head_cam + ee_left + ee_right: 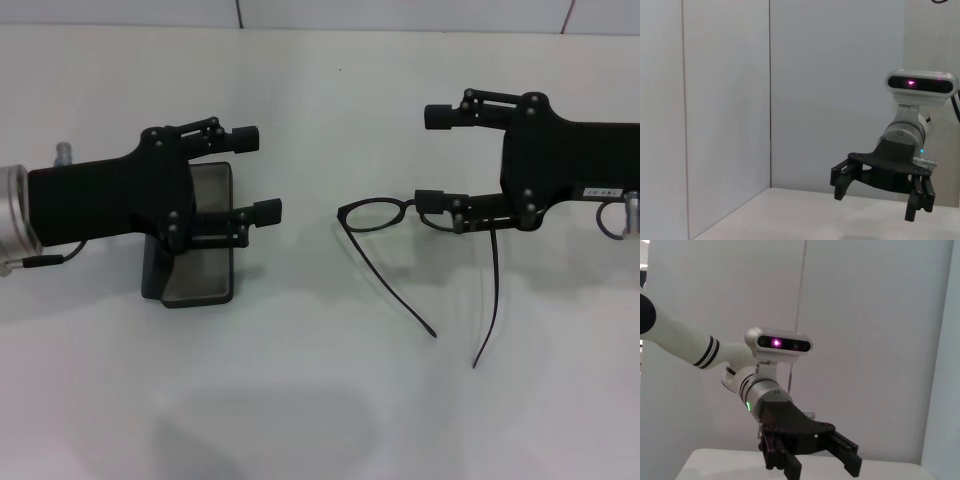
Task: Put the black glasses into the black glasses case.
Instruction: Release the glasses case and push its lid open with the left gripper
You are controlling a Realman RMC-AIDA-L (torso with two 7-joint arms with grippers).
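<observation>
The black glasses lie on the white table right of centre, with their long temple arms spread toward the front edge. My right gripper is open above them, and its nearer finger overlaps the frame's right lens. The black glasses case lies open at the left, grey lining up. My left gripper is open and empty, hovering over the case and hiding part of it. The left wrist view shows the right gripper farther off. The right wrist view shows the left gripper farther off.
The white table spreads out in front of both arms. White wall panels close off the back. Neither wrist view shows the glasses or the case.
</observation>
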